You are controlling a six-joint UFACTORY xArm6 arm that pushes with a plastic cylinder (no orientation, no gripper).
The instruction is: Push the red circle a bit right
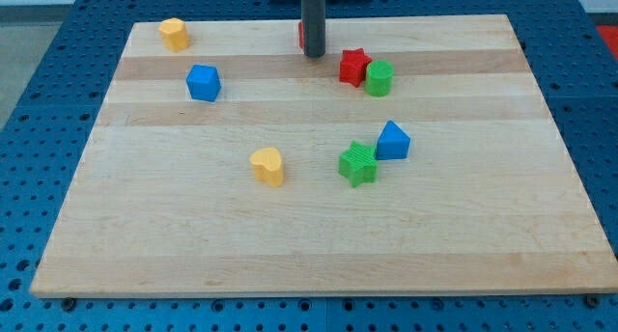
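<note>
Pale wooden board (319, 245) on blue pegboard table (58, 42).

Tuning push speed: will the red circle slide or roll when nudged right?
Mostly hidden behind my tip; only a red sliver shows. Likely slides, sitting flat on the smooth wooden board. Probably light. Might spin off if hit off-centre.

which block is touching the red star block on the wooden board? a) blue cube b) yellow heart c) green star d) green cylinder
d: the green cylinder block sits right against the view's right side of the red star block, near the wooden board's top.
</note>
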